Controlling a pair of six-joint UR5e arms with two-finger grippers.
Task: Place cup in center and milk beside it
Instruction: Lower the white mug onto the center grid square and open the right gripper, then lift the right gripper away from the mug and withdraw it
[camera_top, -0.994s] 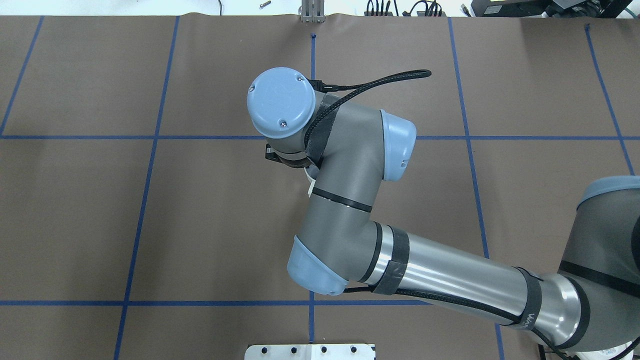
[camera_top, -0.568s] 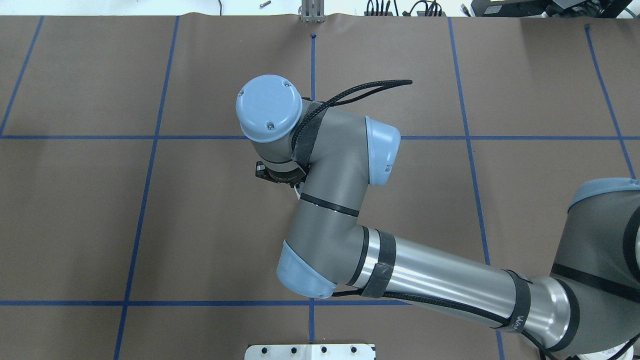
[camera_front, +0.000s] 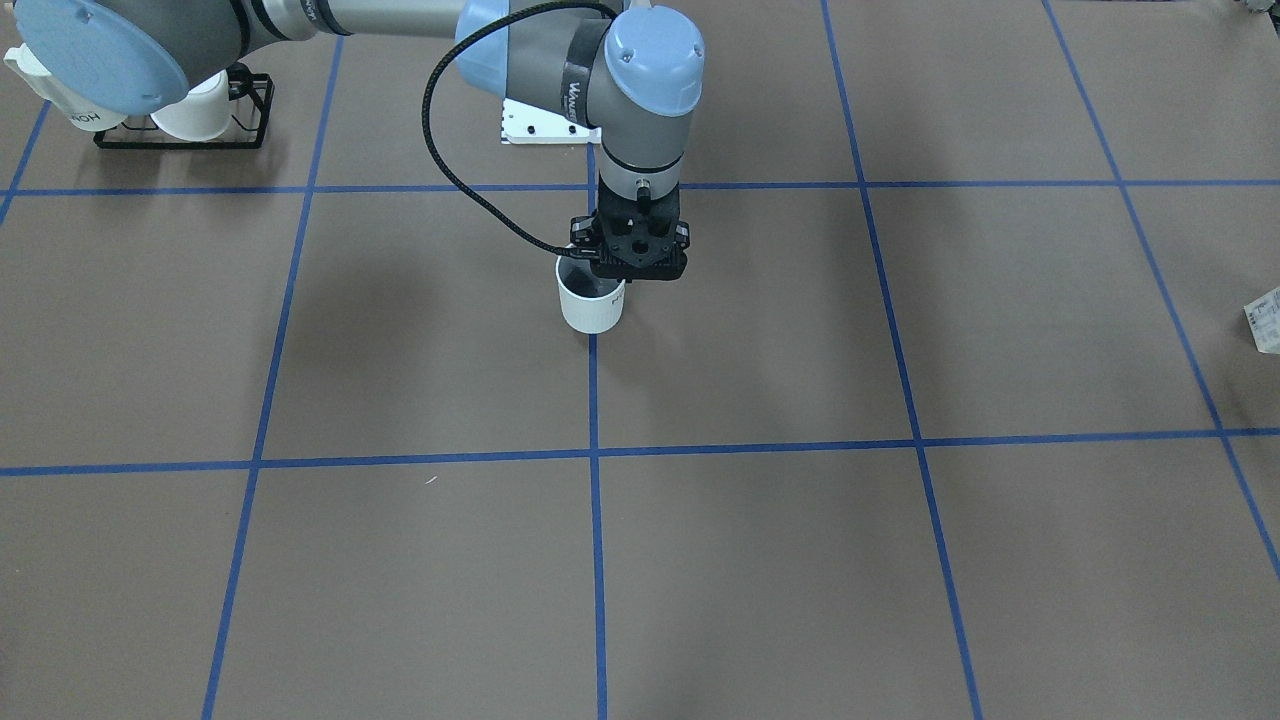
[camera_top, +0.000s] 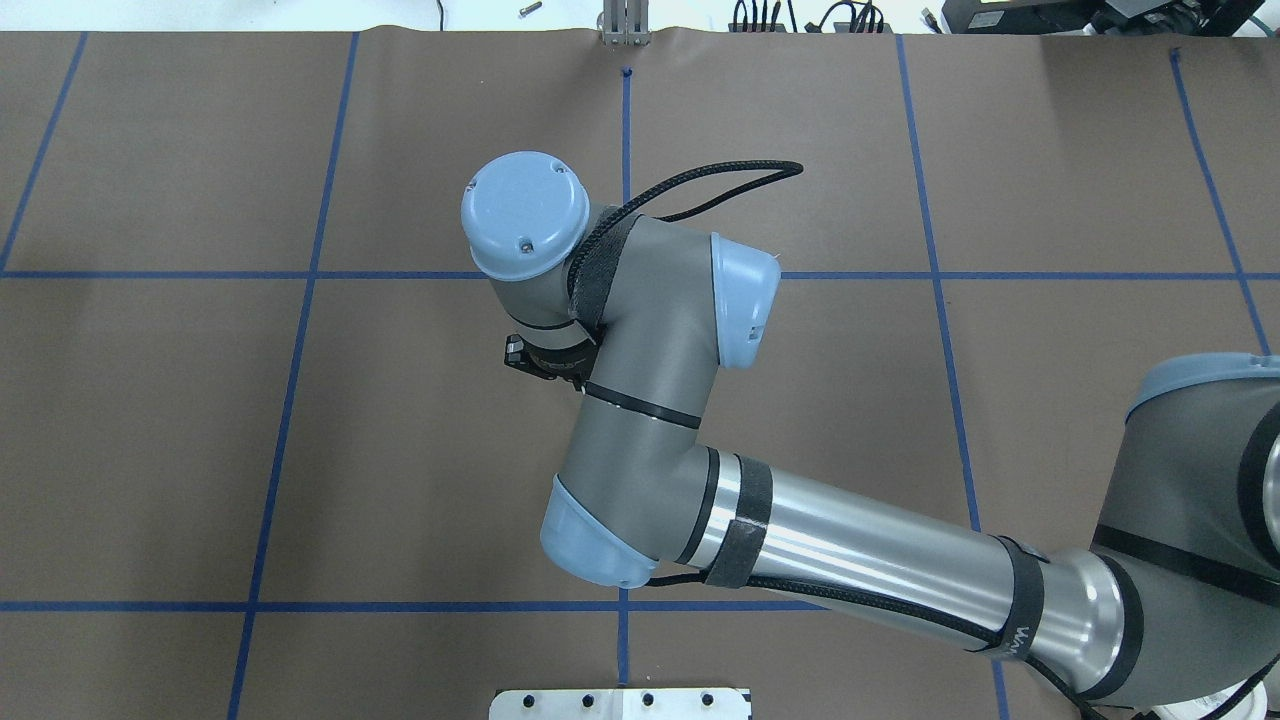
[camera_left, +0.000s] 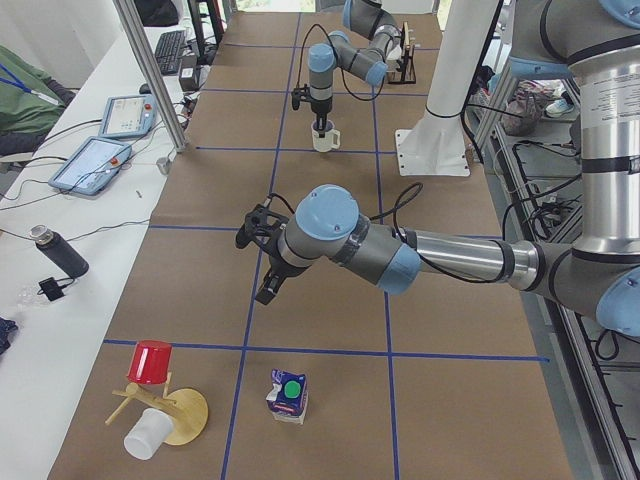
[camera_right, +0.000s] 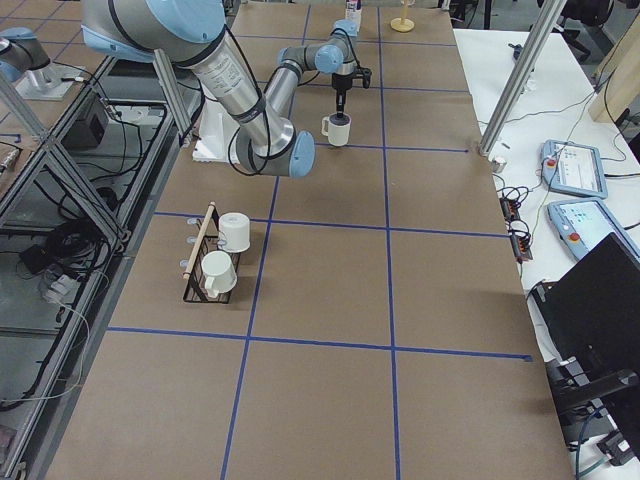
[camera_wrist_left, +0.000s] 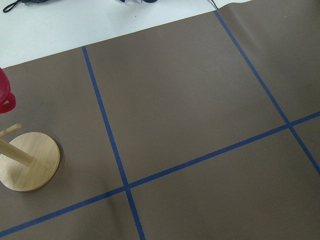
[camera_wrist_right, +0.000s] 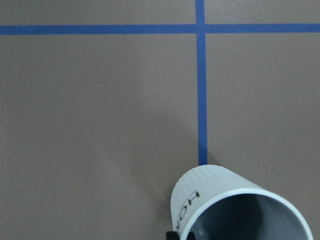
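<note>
The right gripper (camera_front: 625, 268), fingers pinching the rim of the small white ribbed mug with a grey inside (camera_front: 590, 305), is shifting leftward overhead since a second ago, now hiding the mug there. The mug is over the middle blue tape line (camera_front: 596, 400). The blue-and-white green-capped milk carton (camera_left: 289, 393) is standing well off that line, toward the robot's left. The finger spread of the left gripper (camera_left: 268, 288) cannot be told.

The right arm (camera_top: 860, 555) reaches in from the right to the table's middle, elbow bent, wrist pointing straight down. The right gripper (camera_front: 620, 272) is clamped on the rim of the cup (camera_front: 590, 305). The left arm (camera_left: 460, 258) extends level on the left side. The left gripper (camera_left: 268, 285) angles downward, and its jaw position is unclear.
</note>
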